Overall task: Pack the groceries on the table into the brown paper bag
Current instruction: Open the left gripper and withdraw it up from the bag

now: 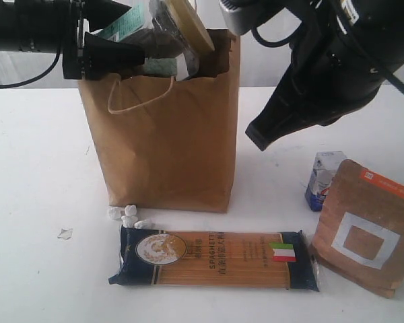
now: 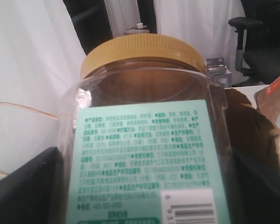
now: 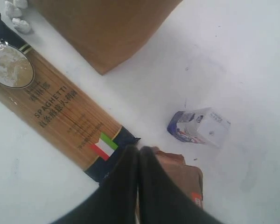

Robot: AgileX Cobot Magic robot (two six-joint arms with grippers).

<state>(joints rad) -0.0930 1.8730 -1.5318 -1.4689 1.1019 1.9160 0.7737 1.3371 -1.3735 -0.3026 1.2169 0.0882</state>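
Observation:
My left gripper (image 1: 111, 50) is shut on the gold-lidded clear jar (image 1: 168, 30), which is tilted over the mouth of the brown paper bag (image 1: 168, 141). The left wrist view is filled by the jar's green label (image 2: 142, 158) and lid (image 2: 142, 53). On the table (image 1: 40, 168) in front of the bag lies the spaghetti packet (image 1: 215, 258). To the right stand the blue-white carton (image 1: 323, 178) and the brown pouch (image 1: 367, 229). My right gripper (image 1: 259, 138) hangs shut and empty above them, over the pouch (image 3: 184, 175). The grain jar and the can are out of view.
Small white pebble bits (image 1: 128, 215) lie at the bag's front left corner, and a pale scrap (image 1: 65, 233) lies further left. A cord handle (image 1: 138, 101) hangs down the bag's front. An office chair (image 2: 261, 42) stands beyond the table.

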